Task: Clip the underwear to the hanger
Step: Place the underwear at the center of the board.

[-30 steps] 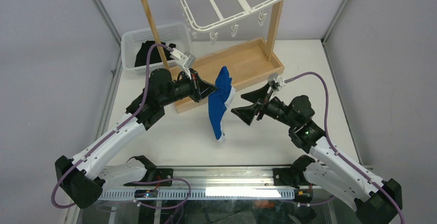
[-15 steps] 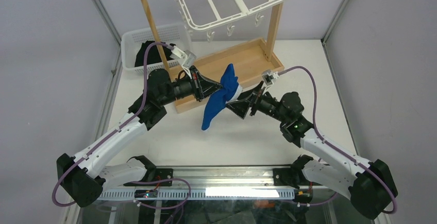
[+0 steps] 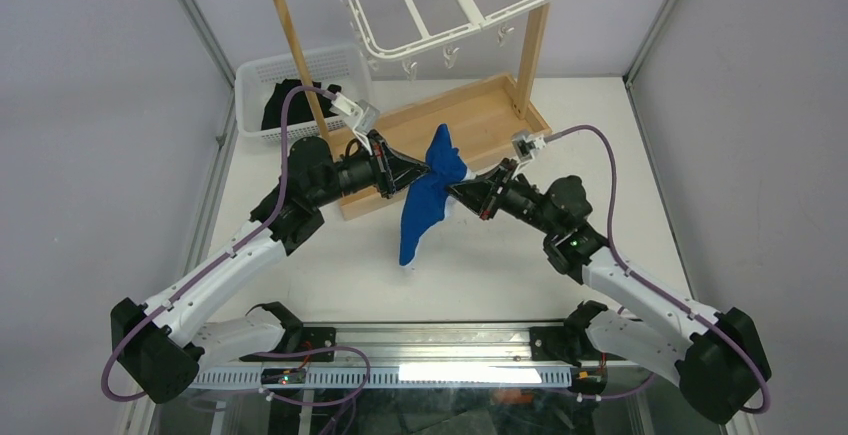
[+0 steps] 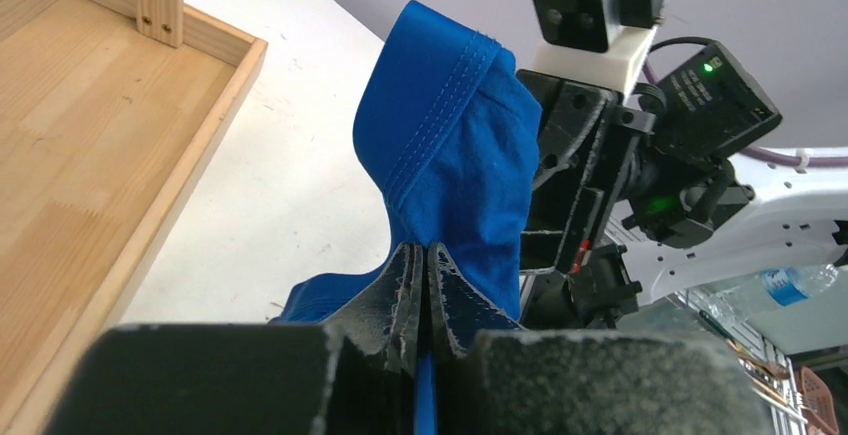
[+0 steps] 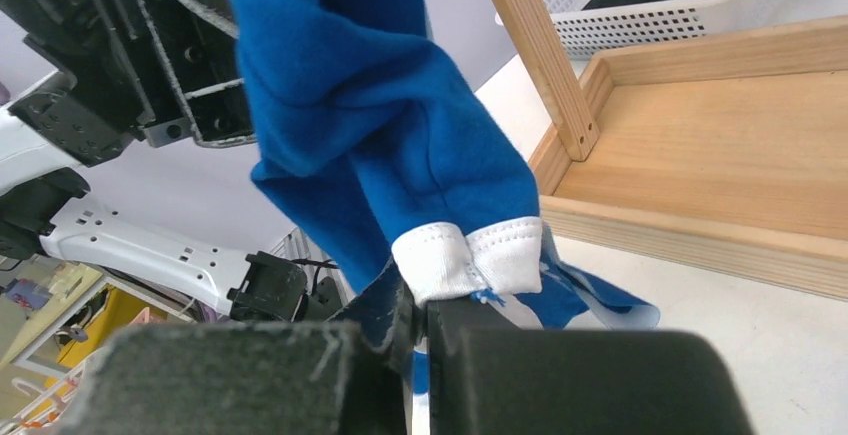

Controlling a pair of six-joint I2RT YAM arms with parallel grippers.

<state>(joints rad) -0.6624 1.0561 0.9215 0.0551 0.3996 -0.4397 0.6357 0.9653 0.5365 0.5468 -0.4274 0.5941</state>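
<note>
The bright blue underwear hangs in the air over the table's middle, held between both arms. My left gripper is shut on its blue fabric from the left. From the right, my right gripper is shut on the white-trimmed edge of the underwear. The two grippers almost meet, tip to tip. A loose blue end droops down toward the table. The white hanger with small dangling clips hangs from the wooden rack, behind and above the grippers.
The tall wooden rack stands in a shallow wooden tray just behind the grippers. A white basket with a black garment sits at the back left. Grey walls close in both sides.
My right gripper moved left up to the underwear and shut on its white-trimmed edge. The left gripper kept its hold, and the cloth swung and shifted a little.
</note>
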